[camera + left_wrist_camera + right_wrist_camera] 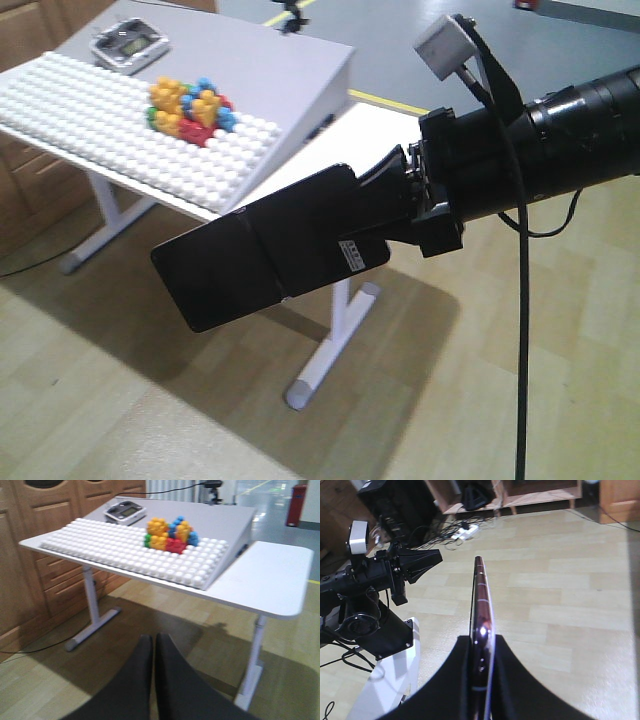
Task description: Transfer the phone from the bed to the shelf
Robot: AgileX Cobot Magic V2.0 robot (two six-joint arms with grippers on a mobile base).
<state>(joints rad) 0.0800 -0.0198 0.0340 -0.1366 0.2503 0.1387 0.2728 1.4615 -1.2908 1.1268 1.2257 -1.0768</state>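
Note:
The phone (260, 260) is a black glossy slab with a white sticker, held out in the air over the wood floor. My right gripper (385, 205) is shut on its end. Seen from the right wrist, the phone (480, 595) stands edge-on between the two black fingers of that gripper (481, 639). My left gripper (153, 636) is shut with nothing in it, and points at the white table. It also shows at the left of the right wrist view as the left gripper (432, 557). The bed is out of view. I cannot tell if the distant wooden open-compartment unit (540, 495) is the shelf.
A white table (270, 580) carries a sloped grey top, a white studded board (125, 550), a pile of coloured blocks (170, 535) and a grey device (125, 512). Wooden cabinets (30, 580) stand to its left. Cables (455, 530) lie on the floor.

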